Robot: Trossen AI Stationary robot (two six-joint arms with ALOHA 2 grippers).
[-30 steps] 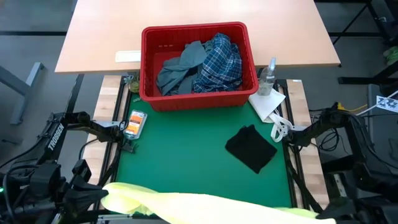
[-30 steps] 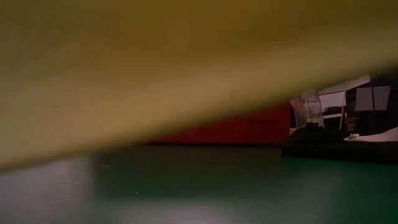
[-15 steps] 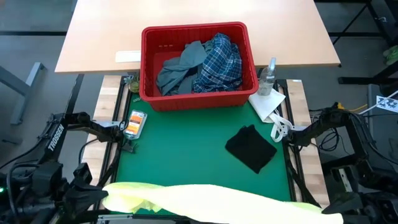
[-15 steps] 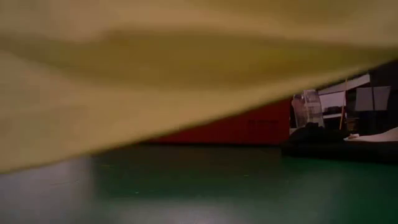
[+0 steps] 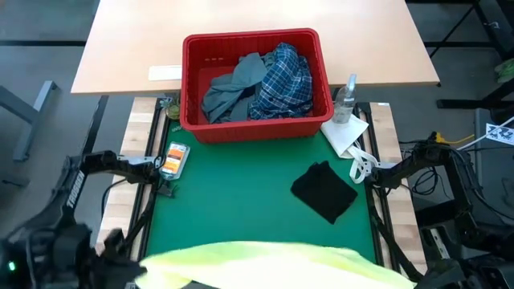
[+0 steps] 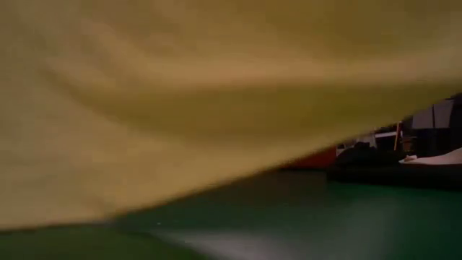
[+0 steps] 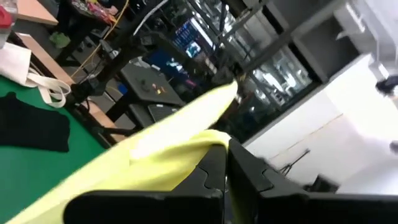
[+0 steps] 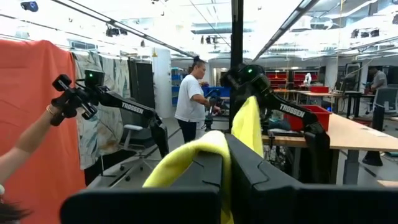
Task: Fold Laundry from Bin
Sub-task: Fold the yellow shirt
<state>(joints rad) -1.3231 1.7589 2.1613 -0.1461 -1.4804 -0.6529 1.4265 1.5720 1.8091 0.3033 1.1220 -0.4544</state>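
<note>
With my left gripper (image 7: 225, 163) and right gripper (image 8: 225, 163) each clamped on the yellow garment (image 5: 265, 263), well clear of the bin (image 5: 255, 127), I should keep it taut and level.

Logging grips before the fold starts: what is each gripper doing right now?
Left gripper: shut on the yellow garment.
Right gripper: shut on the same yellow garment.

Both arms sit at the table's near edge, left gripper (image 7: 225, 163) and right gripper (image 8: 225, 163) jaws clamped.
</note>
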